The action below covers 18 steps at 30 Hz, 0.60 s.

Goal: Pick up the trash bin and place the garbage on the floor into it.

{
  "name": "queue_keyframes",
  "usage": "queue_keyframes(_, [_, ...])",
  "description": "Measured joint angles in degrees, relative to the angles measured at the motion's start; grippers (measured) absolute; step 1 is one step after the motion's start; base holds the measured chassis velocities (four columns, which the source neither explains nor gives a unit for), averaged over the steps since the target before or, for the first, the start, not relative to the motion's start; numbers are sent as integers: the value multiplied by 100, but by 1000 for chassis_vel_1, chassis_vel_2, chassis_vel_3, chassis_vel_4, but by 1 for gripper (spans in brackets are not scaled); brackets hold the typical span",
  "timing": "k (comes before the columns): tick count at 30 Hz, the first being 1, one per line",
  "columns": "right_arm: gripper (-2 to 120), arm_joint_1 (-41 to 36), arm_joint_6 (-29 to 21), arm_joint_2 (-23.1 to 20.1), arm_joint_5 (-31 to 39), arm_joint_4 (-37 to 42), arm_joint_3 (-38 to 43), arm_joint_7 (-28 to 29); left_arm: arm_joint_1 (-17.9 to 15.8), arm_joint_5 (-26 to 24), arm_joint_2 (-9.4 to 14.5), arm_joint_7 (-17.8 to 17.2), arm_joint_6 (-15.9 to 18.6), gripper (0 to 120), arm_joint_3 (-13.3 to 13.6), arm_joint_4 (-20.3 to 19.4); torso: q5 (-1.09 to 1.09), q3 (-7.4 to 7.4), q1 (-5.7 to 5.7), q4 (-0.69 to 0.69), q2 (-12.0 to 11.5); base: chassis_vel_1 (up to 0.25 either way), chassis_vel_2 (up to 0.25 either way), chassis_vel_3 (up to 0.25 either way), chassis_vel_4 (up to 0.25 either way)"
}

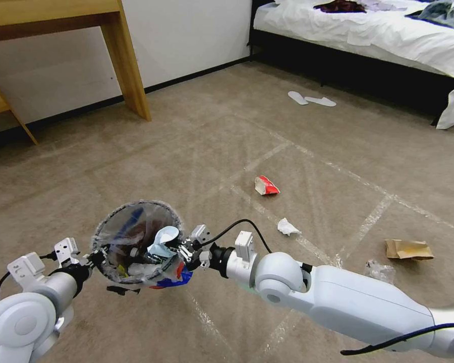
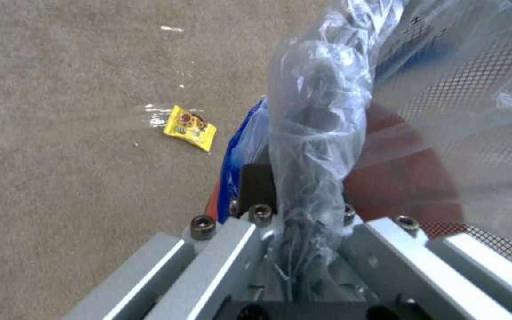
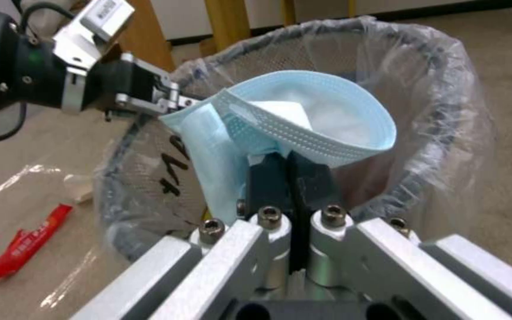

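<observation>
The trash bin [image 1: 136, 237], a mesh bin lined with clear plastic, hangs above the floor [image 1: 196, 131]. My left gripper [image 1: 97, 256] is shut on its near rim. In the left wrist view the left gripper [image 2: 294, 191] pinches the rim with the crinkled liner [image 2: 315, 133] bunched between its fingers. My right gripper [image 1: 175, 248] is at the opposite rim, shut on a blue mask [image 1: 164, 238]. In the right wrist view the right gripper [image 3: 291, 169] holds the mask [image 3: 309, 120] over the bin's opening [image 3: 446, 89]. More garbage lies on the carpet: a red-white carton [image 1: 266, 186], a white tissue [image 1: 287, 227] and a brown paper bag [image 1: 408, 249].
A clear wrapper [image 1: 381, 271] lies by my right forearm. A yellow wrapper [image 2: 191, 128] and a red wrapper [image 3: 25, 242] lie on the floor under the bin. White slippers [image 1: 311, 99] sit near the bed [image 1: 368, 35]. A wooden desk leg [image 1: 131, 65] stands at the back left.
</observation>
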Motion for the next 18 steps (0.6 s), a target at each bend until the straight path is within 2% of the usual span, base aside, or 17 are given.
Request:
queue_keyframes(9, [0,-11,-54,59,-33,-56,-2,120,19,-2,-12,0,0,1,-1,-41,0,0,0,0,0,0,0,0,0])
queue_keyframes(11, [8,-9,-89,96,-40,-64,-13,188,48,-2,-12,0,0,1,-21,-77,0,0,0,0,0,0,0,0,0])
queue_keyframes(15, [17,-2,-103,127,-38,-75,-15,216,69,-2,-12,1,0,1,-32,-95,0,0,0,0,0,0,0,0,0])
queue_keyframes(16, [23,3,-112,148,-36,-80,-16,235,82,-2,-16,2,0,1,-40,-110,0,0,0,0,0,0,0,0,0])
queue_keyframes(17, [23,3,-112,148,-36,-80,-16,235,82,-2,-16,2,0,1,-40,-110,0,0,0,0,0,0,0,0,0])
queue_keyframes(18, [30,11,-131,179,-28,-82,-21,272,104,-2,-24,5,0,1,-53,-128,0,0,0,0,0,0,0,0,0])
